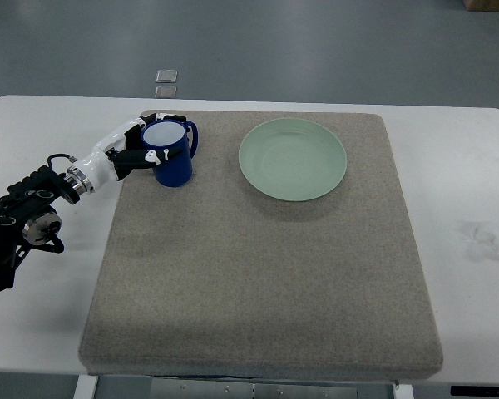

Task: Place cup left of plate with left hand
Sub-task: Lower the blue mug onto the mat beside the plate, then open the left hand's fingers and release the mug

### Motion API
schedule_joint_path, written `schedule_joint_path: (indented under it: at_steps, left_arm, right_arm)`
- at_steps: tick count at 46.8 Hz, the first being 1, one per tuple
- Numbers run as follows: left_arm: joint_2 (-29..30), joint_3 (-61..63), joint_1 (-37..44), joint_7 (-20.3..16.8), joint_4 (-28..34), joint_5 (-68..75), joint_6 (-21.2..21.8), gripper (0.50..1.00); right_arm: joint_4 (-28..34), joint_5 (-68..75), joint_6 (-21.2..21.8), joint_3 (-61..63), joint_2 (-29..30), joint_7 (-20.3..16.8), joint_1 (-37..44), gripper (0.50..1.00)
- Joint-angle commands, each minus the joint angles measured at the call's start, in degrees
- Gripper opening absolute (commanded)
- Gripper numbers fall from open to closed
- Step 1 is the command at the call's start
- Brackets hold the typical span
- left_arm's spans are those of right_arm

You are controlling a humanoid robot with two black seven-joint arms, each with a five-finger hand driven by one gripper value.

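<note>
A dark blue cup (173, 158) with a white inside stands upright on the grey mat (258, 274), its handle pointing right toward the plate. The pale green plate (293, 159) lies to the cup's right, with a gap of mat between them. My left hand (146, 141) reaches in from the left edge and wraps the cup's left side, fingers behind it and thumb across its front. The right arm does not show.
The mat covers most of the white table (466, 166). Two small square floor fittings (166, 76) lie beyond the table's far edge. My black left forearm (21, 220) rests over the table's left part.
</note>
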Motion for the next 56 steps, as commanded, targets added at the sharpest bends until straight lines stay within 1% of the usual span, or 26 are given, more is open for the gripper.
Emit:
schedule_joint_path:
  at_steps: [1, 4, 5, 8, 11, 15, 17, 18, 21, 27, 29, 33, 40, 56]
  left_arm:
    - [0.00, -0.09, 0.03, 0.01, -0.07, -0.01, 0.42, 0.653]
    - [0.00, -0.09, -0.06, 0.01, -0.15, -0.10, 0.42, 0.666]
    - [0.00, -0.09, -0.06, 0.01, -0.15, -0.10, 0.51, 0.683]
    - [0.00, -0.09, -0.23, 0.01, -0.15, -0.62, 0.86, 0.758]
    - [0.00, -0.17, -0.24, 0.01, -0.33, -0.71, 1.56, 0.795]
    - [0.00, -0.26, -0.24, 0.01, -0.33, -0.97, 2.26, 0.885]
    - [0.09, -0.26, -0.24, 0.01, -0.42, -1.06, 2.27, 0.906]
    - [0.09, -0.26, -0.32, 0.01, -0.42, -1.06, 2.27, 0.925]
    - [0.09, -0.26, -0.32, 0.01, -0.42, -1.06, 2.27, 0.953]
    - [0.09, -0.35, -0.24, 0.01, -0.50, -0.97, 2.18, 0.969]
    - [0.09, -0.44, -0.24, 0.01, -0.51, -1.06, 2.18, 0.992]
    - [0.18, -0.79, -0.15, 0.01, -1.29, -1.15, 1.74, 0.994]
    - [1.49, -1.05, 0.20, 0.01, -4.63, -2.64, 1.47, 0.994]
    - [5.89, -1.14, 0.03, 0.01, -4.72, -5.10, -0.11, 0.996]
  right_arm:
    - [0.00, 0.00, 0.00, 0.00, 0.00, 0.01, 0.00, 0.932]
    - [0.00, 0.00, 0.00, 0.00, 0.00, 0.01, 0.00, 0.932]
    - [0.00, 0.00, 0.00, 0.00, 0.00, 0.01, 0.00, 0.932]
    - [0.00, 0.00, 0.00, 0.00, 0.00, 0.01, 0.00, 0.932]
    - [0.00, 0.00, 0.00, 0.00, 0.00, 0.01, 0.00, 0.932]
    - [0.00, 0.00, 0.00, 0.00, 0.00, 0.01, 0.00, 0.932]
    - [0.00, 0.00, 0.00, 0.00, 0.00, 0.01, 0.00, 0.932]
    - [0.00, 0.00, 0.00, 0.00, 0.00, 0.01, 0.00, 0.932]
    - [0.00, 0.00, 0.00, 0.00, 0.00, 0.01, 0.00, 0.932]
    - [0.00, 0.00, 0.00, 0.00, 0.00, 0.01, 0.00, 0.932]
    - [0.00, 0.00, 0.00, 0.00, 0.00, 0.01, 0.00, 0.932]
    - [0.00, 0.00, 0.00, 0.00, 0.00, 0.01, 0.00, 0.932]
    - [0.00, 0.00, 0.00, 0.00, 0.00, 0.01, 0.00, 0.932]
    - [0.00, 0.00, 0.00, 0.00, 0.00, 0.01, 0.00, 0.932]
